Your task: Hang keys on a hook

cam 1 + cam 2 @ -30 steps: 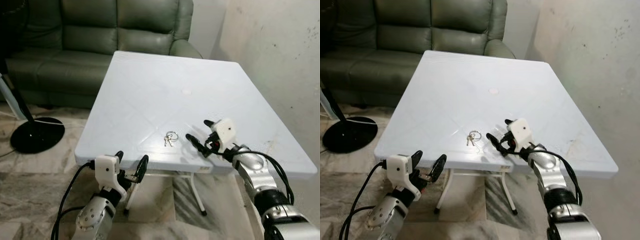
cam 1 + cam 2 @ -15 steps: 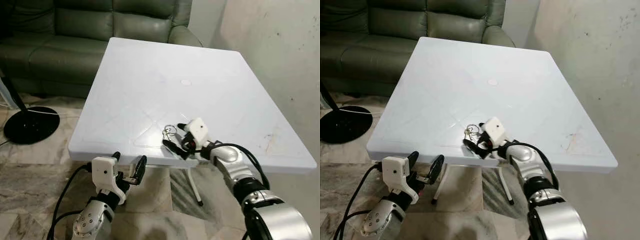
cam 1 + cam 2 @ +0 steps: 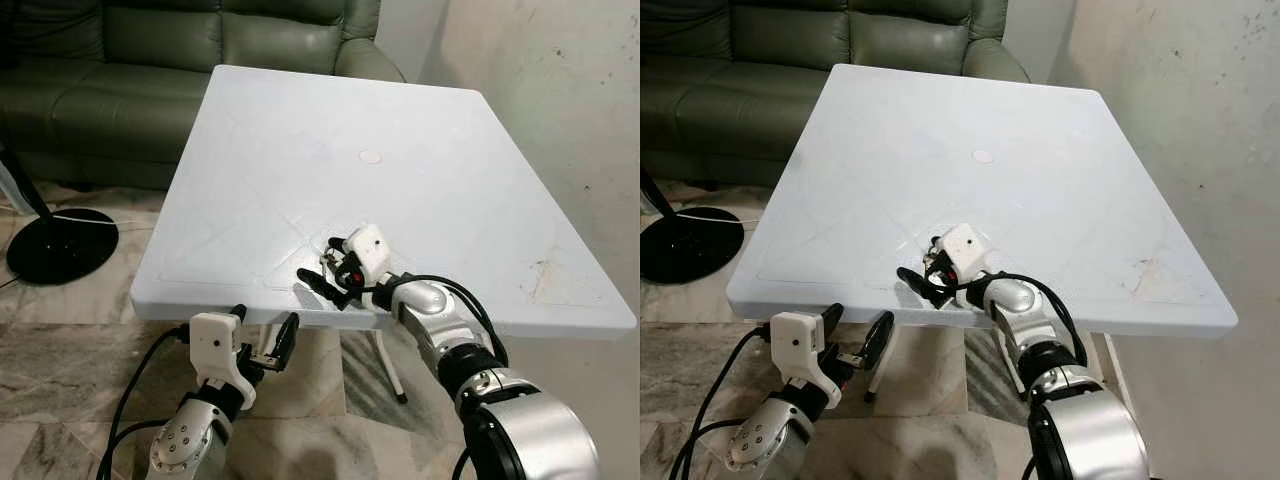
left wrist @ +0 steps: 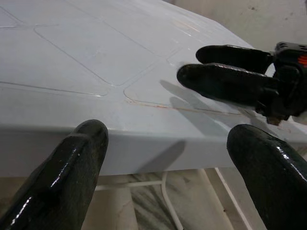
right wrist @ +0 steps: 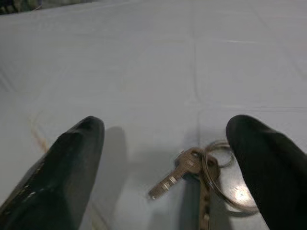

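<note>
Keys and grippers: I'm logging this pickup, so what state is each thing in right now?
keys: flat on the table, between the open right fingers, not gripped.
right gripper: open, low over the table around the keys.
left gripper: open, just in front of the table's near edge.
table: upright, bearing the keys.

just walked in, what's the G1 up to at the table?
Its right gripper is down on the white table near the front edge, fingers open around the keys, which lie flat on the tabletop, not yet picked up. The left gripper hangs open just in front of the table's front edge, idle.
</note>
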Controlling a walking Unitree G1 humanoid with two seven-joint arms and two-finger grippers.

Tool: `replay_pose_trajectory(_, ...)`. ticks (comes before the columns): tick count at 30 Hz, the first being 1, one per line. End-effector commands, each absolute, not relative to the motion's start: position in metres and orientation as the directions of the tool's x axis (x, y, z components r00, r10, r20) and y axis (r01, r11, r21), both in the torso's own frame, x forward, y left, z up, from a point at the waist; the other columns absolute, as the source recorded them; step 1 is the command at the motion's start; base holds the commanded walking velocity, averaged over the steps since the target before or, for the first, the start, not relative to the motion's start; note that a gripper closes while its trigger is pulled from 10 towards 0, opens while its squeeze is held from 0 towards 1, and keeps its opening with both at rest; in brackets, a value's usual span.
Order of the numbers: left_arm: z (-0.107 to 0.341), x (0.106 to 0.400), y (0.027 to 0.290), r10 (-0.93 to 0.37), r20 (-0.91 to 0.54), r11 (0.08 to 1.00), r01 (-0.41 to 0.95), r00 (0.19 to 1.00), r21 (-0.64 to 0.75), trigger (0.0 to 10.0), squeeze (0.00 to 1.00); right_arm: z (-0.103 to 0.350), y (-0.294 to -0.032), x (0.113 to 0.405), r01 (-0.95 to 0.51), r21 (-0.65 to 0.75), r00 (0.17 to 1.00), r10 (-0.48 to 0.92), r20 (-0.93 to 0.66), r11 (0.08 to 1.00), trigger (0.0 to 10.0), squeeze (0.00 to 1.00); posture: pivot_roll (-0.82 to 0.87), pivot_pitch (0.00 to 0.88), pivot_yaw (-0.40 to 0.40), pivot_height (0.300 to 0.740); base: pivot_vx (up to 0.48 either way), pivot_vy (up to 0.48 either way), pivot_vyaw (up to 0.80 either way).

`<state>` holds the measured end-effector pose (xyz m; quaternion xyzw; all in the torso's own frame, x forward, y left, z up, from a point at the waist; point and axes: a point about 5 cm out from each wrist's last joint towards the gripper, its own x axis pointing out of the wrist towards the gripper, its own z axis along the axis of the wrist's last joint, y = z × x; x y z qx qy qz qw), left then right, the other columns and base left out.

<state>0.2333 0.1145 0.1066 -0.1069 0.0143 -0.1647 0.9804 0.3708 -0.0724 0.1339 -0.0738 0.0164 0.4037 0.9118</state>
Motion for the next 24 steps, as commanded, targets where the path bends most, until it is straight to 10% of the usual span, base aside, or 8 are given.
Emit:
replay_pose_trajectory(1, 0.107, 0.2315, 0.1121, -0.331, 0.001, 0.922, 0.324, 0.944, -0.213, 10.0, 0.0, 0.1335, -0.075, 0.3729, -0.723, -0.094, 0.691, 0.716, -0.098, 0.685, 10.0, 0.0, 0.12, 0.203, -0.139, 0.74, 0.0, 0.0, 0.0)
replay_pose_trajectory(12, 0.1068, 0.2303, 0.111, -0.325, -0.003, 0.923, 0.317, 0.946, -0.218, 10.0, 0.0, 0.1307, -0.0733, 0.3746, -0.678, -0.104, 0.735, 0.667, -0.123, 0.728, 10.0, 0.0, 0.13, 0.197, -0.146, 0.74, 0.0, 0.0, 0.0)
replay_pose_trajectory(13, 0.1067, 0.2302, 0.1111, -0.324, -0.003, 0.923, 0.316, 0.946, -0.218, 10.0, 0.0, 0.1302, -0.0737, 0.3746, -0.676, -0.108, 0.736, 0.665, -0.128, 0.729, 7.8, 0.0, 0.13, 0.197, -0.146, 0.74, 0.0, 0.0, 0.0)
replay_pose_trajectory(14, 0.1067, 0.2301, 0.1111, -0.324, -0.003, 0.924, 0.315, 0.946, -0.218, 10.0, 0.0, 0.1297, -0.0741, 0.3746, -0.675, -0.111, 0.737, 0.663, -0.131, 0.729, 7.8, 0.0, 0.13, 0.197, -0.146, 0.74, 0.0, 0.0, 0.0)
replay_pose_trajectory(15, 0.1066, 0.23, 0.1112, -0.324, -0.003, 0.924, 0.315, 0.946, -0.218, 10.0, 0.0, 0.1297, -0.0748, 0.3746, -0.675, -0.108, 0.738, 0.663, -0.129, 0.73, 2.5, 0.0, 0.13, 0.197, -0.146, 0.74, 0.0, 0.0, 0.0)
replay_pose_trajectory(16, 0.1066, 0.23, 0.1112, -0.324, -0.003, 0.924, 0.315, 0.946, -0.218, 10.0, 0.0, 0.1297, -0.0748, 0.3746, -0.675, -0.108, 0.738, 0.663, -0.129, 0.73, 2.5, 0.0, 0.13, 0.197, -0.146, 0.74, 0.0, 0.0, 0.0)
replay_pose_trajectory(17, 0.1065, 0.23, 0.1113, -0.323, -0.003, 0.924, 0.315, 0.946, -0.218, 10.0, 0.0, 0.1302, -0.0759, 0.3751, -0.669, -0.109, 0.743, 0.657, -0.127, 0.735, 0.0, 0.0, 0.13, 0.197, -0.146, 0.74, 0.0, 0.0, 0.0)
replay_pose_trajectory(24, 0.1065, 0.2309, 0.111, -0.323, -0.002, 0.924, 0.314, 0.947, -0.218, 10.0, 0.0, 0.1308, -0.0781, 0.3758, -0.661, -0.11, 0.751, 0.649, -0.124, 0.743, 0.0, 0.0, 0.13, 0.193, -0.146, 0.74, 0.0, 0.0, 0.0)
